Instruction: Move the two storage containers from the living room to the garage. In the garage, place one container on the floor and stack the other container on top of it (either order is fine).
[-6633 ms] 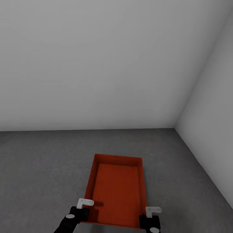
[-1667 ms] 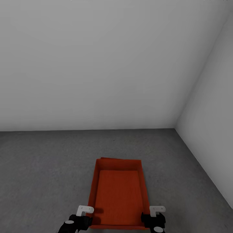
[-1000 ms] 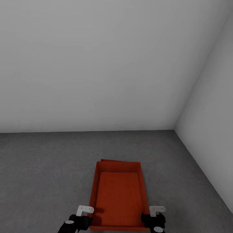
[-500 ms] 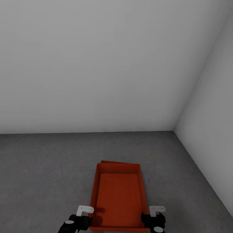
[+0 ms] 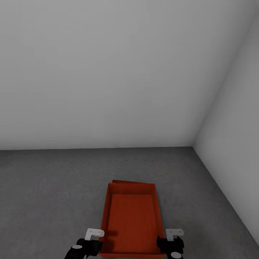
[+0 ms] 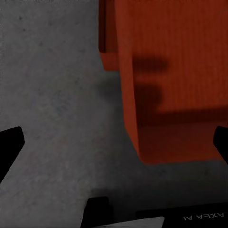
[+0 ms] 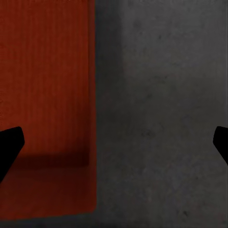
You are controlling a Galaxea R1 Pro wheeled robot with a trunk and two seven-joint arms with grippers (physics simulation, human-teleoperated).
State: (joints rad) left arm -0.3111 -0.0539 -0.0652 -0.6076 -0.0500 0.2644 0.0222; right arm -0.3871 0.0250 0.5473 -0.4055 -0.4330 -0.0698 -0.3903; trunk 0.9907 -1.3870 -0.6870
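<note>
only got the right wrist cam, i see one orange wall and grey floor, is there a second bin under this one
Observer: Yes. In the left wrist view a corner of the lower container juts out from under the upper container, so the stack is slightly skewed.
Operator: is the left open
Observer: Yes. The left gripper has its jaws wide apart and clamps nothing.
Operator: whats ahead of the stack
Observer: In the head view, bare grey floor runs up to a white wall, which meets a second wall in a corner to the right.
</note>
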